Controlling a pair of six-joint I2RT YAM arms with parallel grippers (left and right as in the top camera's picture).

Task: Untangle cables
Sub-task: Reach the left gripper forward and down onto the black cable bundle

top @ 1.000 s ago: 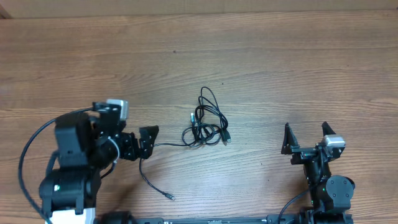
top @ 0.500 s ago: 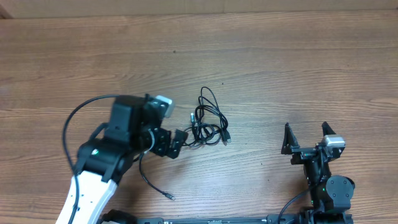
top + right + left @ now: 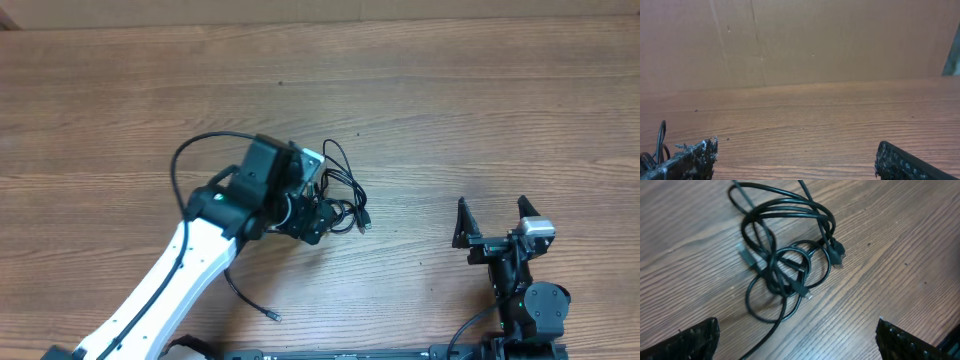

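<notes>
- Cables [image 3: 340,190] lie mid-table in the overhead view, still one knotted clump. The left gripper [image 3: 316,217] has swung in from the left edge within the last second and now hangs right over the clump's near-left side. One free tail [image 3: 248,296] trails toward the front edge. The right gripper [image 3: 490,206] hasn't budged, well apart, fingers spread.
- Left wrist: the cables [image 3: 785,282] fill the view just ahead, loops crossing, a plug [image 3: 836,256] on the right. The left gripper [image 3: 797,340] is wide apart with nothing between its fingers. I'd judge a pick is being lined up; no untangling done.
- Right wrist: the right gripper [image 3: 797,162] gapes empty over bare table [image 3: 805,125].
- No brand, label or writing readable in any view.
</notes>
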